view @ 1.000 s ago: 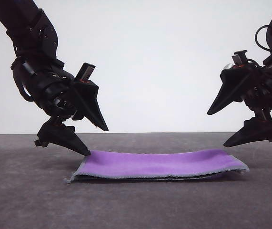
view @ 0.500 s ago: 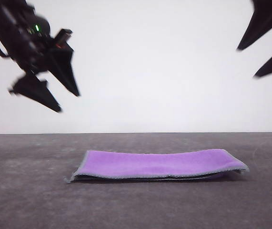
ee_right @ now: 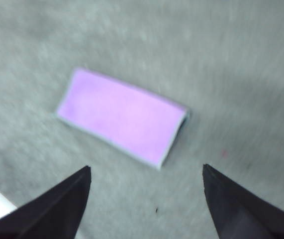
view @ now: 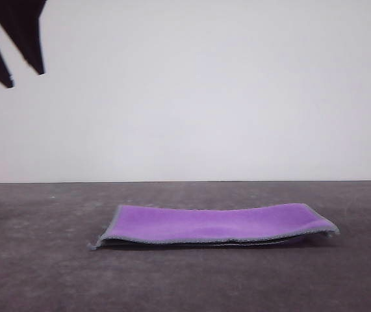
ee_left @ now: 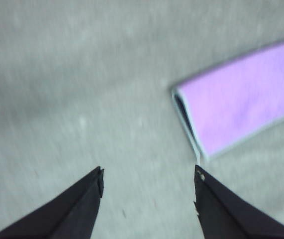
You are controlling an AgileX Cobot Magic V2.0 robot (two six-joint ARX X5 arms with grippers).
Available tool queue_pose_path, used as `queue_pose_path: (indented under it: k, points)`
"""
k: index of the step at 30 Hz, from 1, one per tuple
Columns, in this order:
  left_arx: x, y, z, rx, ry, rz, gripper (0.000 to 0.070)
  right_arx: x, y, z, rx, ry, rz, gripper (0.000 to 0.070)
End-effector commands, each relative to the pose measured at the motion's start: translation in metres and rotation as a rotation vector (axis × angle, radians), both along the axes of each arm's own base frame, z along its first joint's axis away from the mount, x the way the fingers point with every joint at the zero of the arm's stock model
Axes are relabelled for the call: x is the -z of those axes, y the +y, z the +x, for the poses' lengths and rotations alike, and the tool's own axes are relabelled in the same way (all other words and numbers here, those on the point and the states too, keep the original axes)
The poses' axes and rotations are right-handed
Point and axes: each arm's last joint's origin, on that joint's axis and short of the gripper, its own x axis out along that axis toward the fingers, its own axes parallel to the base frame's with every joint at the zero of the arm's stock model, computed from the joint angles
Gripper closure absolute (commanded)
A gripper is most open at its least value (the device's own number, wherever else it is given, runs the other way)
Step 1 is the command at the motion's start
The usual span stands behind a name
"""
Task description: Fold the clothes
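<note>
The cloth [view: 214, 225] lies folded, purple face up, flat on the grey counter [view: 36, 273], while the left end effector [ee_left: 149, 181] and the right end effector [ee_right: 146, 179] both hang above it, spread wide and holding nothing.

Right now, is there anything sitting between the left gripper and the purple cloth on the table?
Nothing visible. The left gripper hangs open, high above the table, off to the left of the cloth. In the left wrist view only bare table surface lies between the fingertips and the folded cloth's near end.
</note>
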Motion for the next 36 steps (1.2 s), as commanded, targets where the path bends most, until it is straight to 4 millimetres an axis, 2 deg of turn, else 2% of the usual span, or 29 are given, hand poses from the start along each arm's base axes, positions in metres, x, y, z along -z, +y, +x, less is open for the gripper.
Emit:
queue_pose_path:
  k: [1, 6, 9, 18, 23, 29, 33, 36]
  points:
    - [0.000, 0.002, -0.004, -0.019, -0.006, -0.007, 0.0345, 0.025, -0.001, 0.010, 0.039, 0.069, 0.026, 0.0248]
    - [0.011, 0.007, -0.024, -0.033, 0.011, -0.007, 0.0346, 0.094, -0.002, 0.032, 0.136, 0.162, 0.097, 0.0248]
    - [0.018, 0.008, -0.031, -0.032, 0.027, -0.003, 0.0346, 0.126, -0.002, 0.047, 0.167, 0.247, 0.151, 0.0248]
    - [0.022, 0.008, -0.030, -0.045, 0.022, -0.012, 0.0346, 0.193, 0.003, 0.087, 0.095, 0.449, 0.381, 0.0248]
    - [0.022, 0.008, -0.029, -0.044, 0.021, -0.012, 0.0346, 0.210, 0.010, 0.096, 0.065, 0.475, 0.432, 0.0248]
    - [0.022, 0.008, -0.029, -0.045, 0.016, -0.013, 0.0346, 0.211, 0.026, 0.103, 0.033, 0.462, 0.462, 0.0255]
    - [0.022, 0.008, -0.029, -0.046, 0.014, -0.014, 0.0346, 0.210, 0.034, 0.105, 0.024, 0.458, 0.474, 0.0358]
    - [0.022, 0.008, -0.029, -0.048, 0.011, -0.016, 0.0346, 0.210, 0.039, 0.105, 0.012, 0.465, 0.473, 0.0372]
